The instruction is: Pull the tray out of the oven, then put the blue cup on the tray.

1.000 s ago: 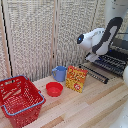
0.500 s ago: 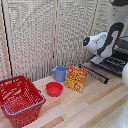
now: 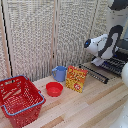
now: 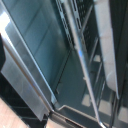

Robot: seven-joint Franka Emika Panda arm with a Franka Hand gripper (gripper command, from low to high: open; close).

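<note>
On the pale wooden table [image 3: 85, 107] the blue cup [image 3: 59, 73] stands upright near the slatted screen [image 3: 45, 35] at the back, its handle turned toward the exterior view's left. Just beside it, toward the exterior view's right, an orange and yellow box [image 3: 76, 78] stands on edge, and a shallow red bowl [image 3: 54, 89] sits in front of the cup, close to it but apart. A red basket [image 3: 19, 100] with a blue rim occupies the exterior view's left corner of the table, well apart from the cup. At the exterior view's right edge the oven [image 3: 120, 62] is only partly in frame, with its drop-down door [image 3: 96, 73] lowered toward the box. The tray [image 3: 116, 65] shows as dark parallel bars at the oven's mouth, beneath the white arm [image 3: 105, 46], which reaches down over it. The gripper itself is hidden behind the arm in the exterior view, and the wrist view shows no fingers, so whether it is open or closed, or has hold of anything, cannot be told. The wrist view is filled with the oven's dark inside and thin metal bars [image 4: 85, 75] seen very close and blurred.
</note>
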